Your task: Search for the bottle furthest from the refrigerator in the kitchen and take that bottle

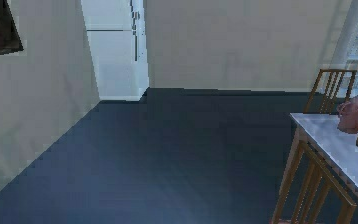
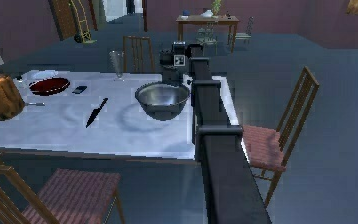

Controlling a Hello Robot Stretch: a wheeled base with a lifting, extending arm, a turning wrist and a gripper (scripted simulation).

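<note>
Bottle unconfirmed: clear upright vessel (image 2: 116,62) at desk (image 2: 57,125) far edge is the likeliest candidate | lies at 9 o'clock of jaws, near them | steel bowl (image 2: 162,98) at 6 o'clock | jaws' spread and load: cannot tell | refrigerator (image 1: 117,50) at 12 o'clock ahead

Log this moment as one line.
refrigerator ahead | arm across table | gripper near bowl | holding: cannot tell
</note>
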